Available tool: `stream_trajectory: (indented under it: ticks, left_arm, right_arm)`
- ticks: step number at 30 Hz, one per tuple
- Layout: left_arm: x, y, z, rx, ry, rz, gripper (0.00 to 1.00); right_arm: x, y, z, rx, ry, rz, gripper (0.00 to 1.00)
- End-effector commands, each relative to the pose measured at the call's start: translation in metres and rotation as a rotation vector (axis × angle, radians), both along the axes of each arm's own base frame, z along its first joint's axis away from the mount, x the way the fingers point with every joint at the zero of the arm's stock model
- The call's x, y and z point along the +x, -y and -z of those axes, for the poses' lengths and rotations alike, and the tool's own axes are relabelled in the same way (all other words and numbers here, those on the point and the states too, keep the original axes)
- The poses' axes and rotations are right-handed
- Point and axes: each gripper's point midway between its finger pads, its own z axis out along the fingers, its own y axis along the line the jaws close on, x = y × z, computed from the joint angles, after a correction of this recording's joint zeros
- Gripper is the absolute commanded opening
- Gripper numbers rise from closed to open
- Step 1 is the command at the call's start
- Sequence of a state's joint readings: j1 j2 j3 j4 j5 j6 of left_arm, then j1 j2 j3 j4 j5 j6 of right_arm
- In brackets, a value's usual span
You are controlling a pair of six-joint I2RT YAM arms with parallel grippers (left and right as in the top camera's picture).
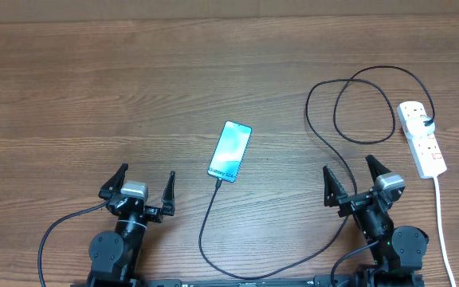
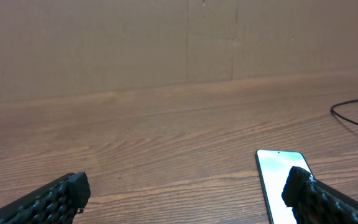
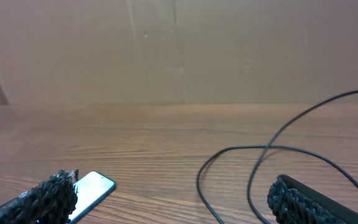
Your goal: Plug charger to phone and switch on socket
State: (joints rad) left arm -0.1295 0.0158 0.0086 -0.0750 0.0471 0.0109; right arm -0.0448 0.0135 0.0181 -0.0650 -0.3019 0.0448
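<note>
The phone (image 1: pixel 230 151) lies flat mid-table with its screen lit; it also shows in the left wrist view (image 2: pixel 278 177) and the right wrist view (image 3: pixel 92 190). The black charger cable (image 1: pixel 325 135) loops from the black plug in the white socket strip (image 1: pixel 421 138) at the right, runs along the front and ends at the phone's near end (image 1: pixel 217 182). My left gripper (image 1: pixel 143 187) is open and empty, left of the phone. My right gripper (image 1: pixel 355 182) is open and empty, between the phone and the socket. The cable loops show in the right wrist view (image 3: pixel 253 162).
The socket's white cord (image 1: pixel 442 223) runs toward the front right edge. A brown wall (image 2: pixel 166 43) stands behind the wooden table (image 1: pixel 94 88).
</note>
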Motion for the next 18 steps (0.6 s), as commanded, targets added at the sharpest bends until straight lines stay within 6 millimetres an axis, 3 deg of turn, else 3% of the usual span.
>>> stream_trajectory:
  ticks: [1,18]
  left_arm:
    - [-0.0001,-0.0019,-0.0004,0.020,0.010,-0.010,0.99]
    - [-0.0001,-0.0019,-0.0004,0.020,0.010,-0.010,1.00]
  right_arm:
    - [0.0003,-0.0009,0.0018,-0.020,0.009,0.006,1.00]
    - [0.0013,0.0028,0.0017,-0.019,0.009,0.029,1.00]
